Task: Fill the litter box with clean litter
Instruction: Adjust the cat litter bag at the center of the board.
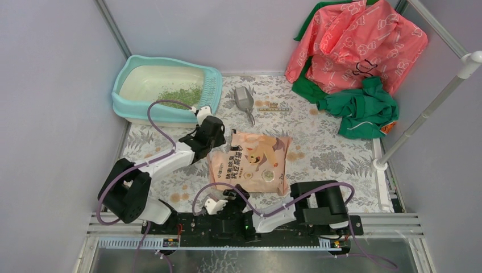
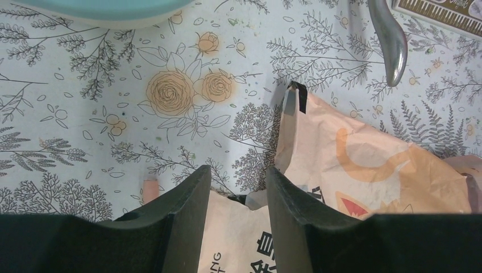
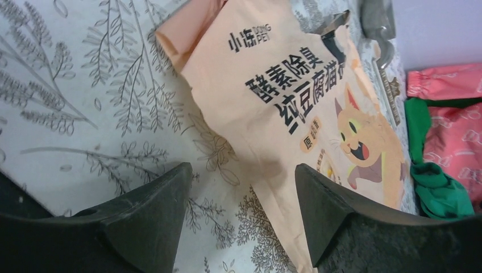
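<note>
The turquoise litter box (image 1: 126,79) with a cream pan stands at the far left, and its rim shows in the left wrist view (image 2: 102,12). A patch of green clean litter (image 1: 182,95) lies in the pan. The pink-orange litter bag (image 1: 253,162) lies flat mid-table. My left gripper (image 1: 213,135) is open just above the bag's far-left corner; the bag's torn edge (image 2: 258,199) lies between its fingers (image 2: 239,176). My right gripper (image 1: 228,196) is open and low by the bag's near edge, with mat and the bag's edge (image 3: 284,96) under it (image 3: 241,170).
A grey scoop (image 1: 244,101) lies on the floral mat right of the litter box, and its handle shows in the left wrist view (image 2: 392,48). Pink and green cloths (image 1: 352,51) are heaped at the back right. A white post (image 1: 426,114) leans at the right.
</note>
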`<state>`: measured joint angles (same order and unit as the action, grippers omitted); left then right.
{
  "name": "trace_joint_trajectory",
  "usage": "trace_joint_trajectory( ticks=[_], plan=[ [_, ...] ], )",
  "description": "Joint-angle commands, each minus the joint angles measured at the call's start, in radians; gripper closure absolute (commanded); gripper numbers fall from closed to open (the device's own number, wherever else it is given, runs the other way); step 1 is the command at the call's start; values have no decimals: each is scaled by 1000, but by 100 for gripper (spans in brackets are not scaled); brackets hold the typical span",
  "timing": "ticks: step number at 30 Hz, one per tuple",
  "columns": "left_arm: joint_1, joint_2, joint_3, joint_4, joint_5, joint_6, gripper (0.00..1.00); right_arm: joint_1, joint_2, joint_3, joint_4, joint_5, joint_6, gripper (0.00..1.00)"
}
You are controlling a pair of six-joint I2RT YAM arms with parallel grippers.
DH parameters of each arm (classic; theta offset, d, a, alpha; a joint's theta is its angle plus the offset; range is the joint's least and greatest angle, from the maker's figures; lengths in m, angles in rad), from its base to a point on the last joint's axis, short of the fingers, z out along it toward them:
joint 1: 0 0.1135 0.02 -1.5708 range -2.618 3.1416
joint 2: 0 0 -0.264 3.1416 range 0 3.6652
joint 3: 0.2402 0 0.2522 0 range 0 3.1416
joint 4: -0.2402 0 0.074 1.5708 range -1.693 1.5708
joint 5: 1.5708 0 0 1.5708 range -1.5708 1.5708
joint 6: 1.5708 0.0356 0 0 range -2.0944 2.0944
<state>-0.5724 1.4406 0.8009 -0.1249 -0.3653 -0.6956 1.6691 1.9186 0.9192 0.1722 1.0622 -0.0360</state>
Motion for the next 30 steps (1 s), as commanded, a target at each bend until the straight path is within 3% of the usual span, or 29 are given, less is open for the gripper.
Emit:
trace_joint_trajectory(
  ticks=[1,11,13,15,17,24,28,30],
  plan=[
    [15,-42,-15,15,1,10,51,-9,80,52,0,89,58,24],
    [23,-59,-21,17,9,13,51,-140,61,30,-46,118,168,28],
    [24,-60,-23,20,13,11,51,-155,27,5,-16,96,162,33],
    [24,-59,-24,24,19,9,51,-161,-3,-12,-8,91,162,50],
    [23,-59,-23,20,23,8,51,-159,-37,-34,-8,101,175,58],
    [24,-91,-17,6,31,6,51,-72,-243,-156,-54,218,307,63],
    [23,-110,-11,6,82,-11,51,-20,-334,-163,-287,335,506,64],
    [20,-125,-13,15,111,-27,51,7,-365,-140,-507,393,696,64]
  ],
)
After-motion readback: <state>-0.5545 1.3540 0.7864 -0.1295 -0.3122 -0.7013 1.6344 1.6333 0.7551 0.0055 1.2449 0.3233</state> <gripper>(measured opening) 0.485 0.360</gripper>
